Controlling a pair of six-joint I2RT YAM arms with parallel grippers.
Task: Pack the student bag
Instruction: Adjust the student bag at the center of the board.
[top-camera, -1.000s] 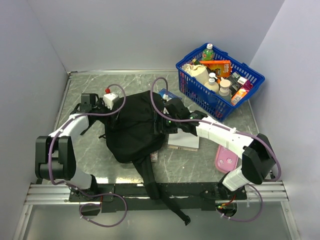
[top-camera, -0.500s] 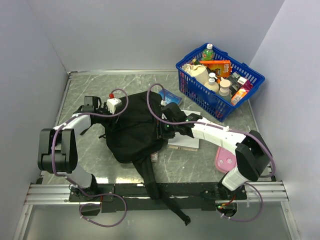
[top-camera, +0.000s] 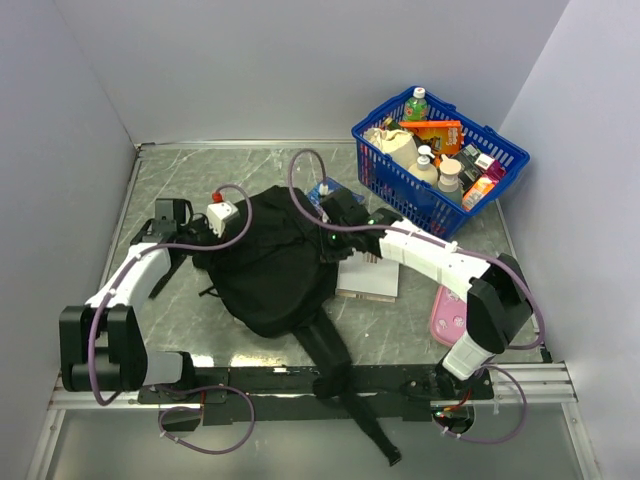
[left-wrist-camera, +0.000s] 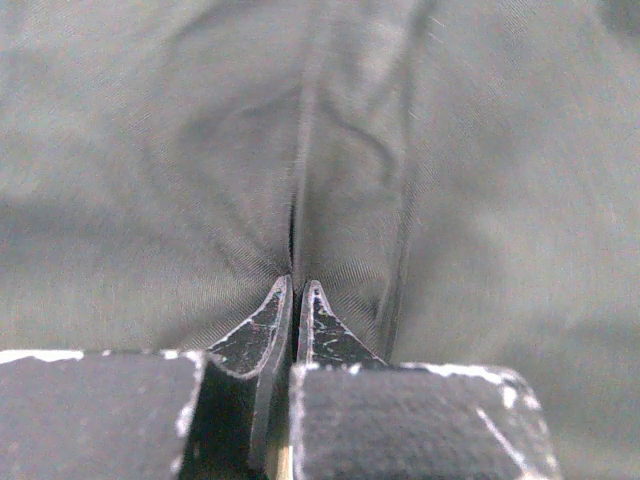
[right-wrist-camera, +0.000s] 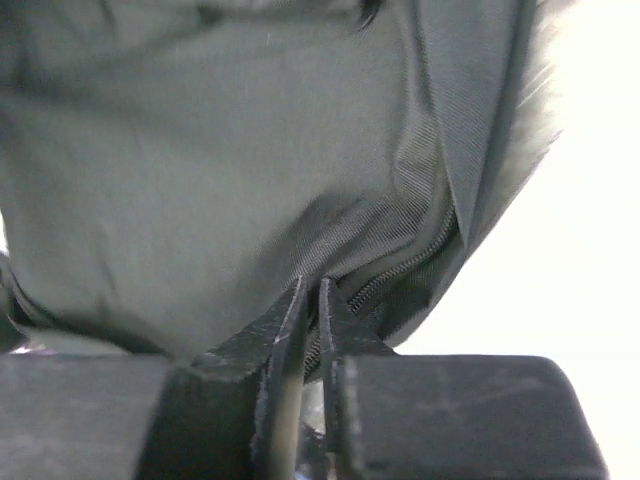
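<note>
The student bag (top-camera: 270, 265) is a soft black backpack lying in the middle of the table. Its long strap (top-camera: 340, 370) trails over the near edge. My left gripper (top-camera: 203, 236) is at the bag's left side. In the left wrist view this gripper (left-wrist-camera: 295, 285) is shut, pinching a fold of the black fabric (left-wrist-camera: 200, 150). My right gripper (top-camera: 328, 246) is at the bag's right edge. The right wrist view shows it (right-wrist-camera: 312, 285) shut on fabric beside a zipper (right-wrist-camera: 400, 270).
A white book (top-camera: 372, 280) lies under my right arm, just right of the bag. A blue item (top-camera: 324, 190) peeks out behind the bag. A pink case (top-camera: 450, 318) sits at the front right. A blue basket (top-camera: 440, 160) full of groceries stands at the back right.
Both grippers closed from open onto the bag's fabric. The bag spread and shifted slightly, and its strap swung right and further over the near edge.
</note>
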